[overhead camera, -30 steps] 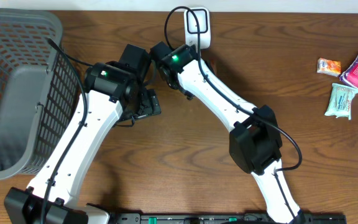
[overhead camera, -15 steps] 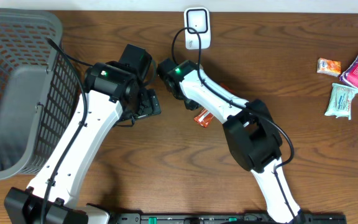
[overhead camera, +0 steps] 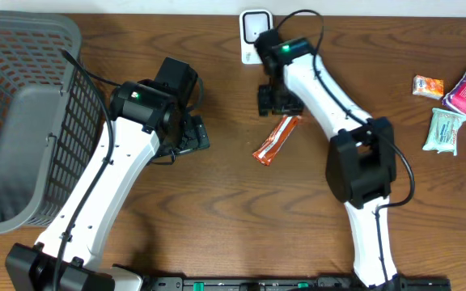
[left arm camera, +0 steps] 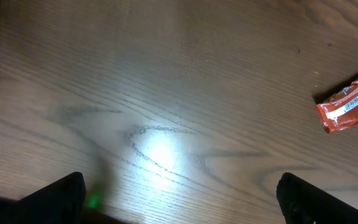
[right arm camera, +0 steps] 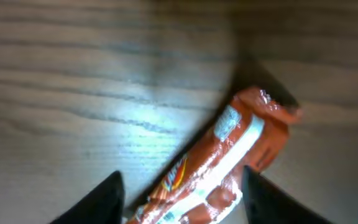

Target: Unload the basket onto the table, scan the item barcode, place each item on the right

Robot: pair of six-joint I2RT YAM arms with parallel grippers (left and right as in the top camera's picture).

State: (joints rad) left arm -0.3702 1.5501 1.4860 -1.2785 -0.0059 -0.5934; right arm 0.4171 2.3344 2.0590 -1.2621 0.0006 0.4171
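A: Where is the orange snack bar lying?
B: It's lying flat and diagonal on the wooden table, near the white scanner but apart from it.
A: Right gripper?
B: It's hovering over the bar's upper end, fingers spread, gripping nothing.
A: Left gripper?
B: It's sitting left of the bar, well apart, gaping wide over bare wood.
A: Rest?
B: Grey basket sitting far left, small packets lying far right.

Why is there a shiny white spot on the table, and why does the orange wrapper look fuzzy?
Left wrist view: the white patch is light glaring off the shiny table. Right wrist view: the orange wrapper is blurred, probably too close to the lens; overhead view shows it sharper.
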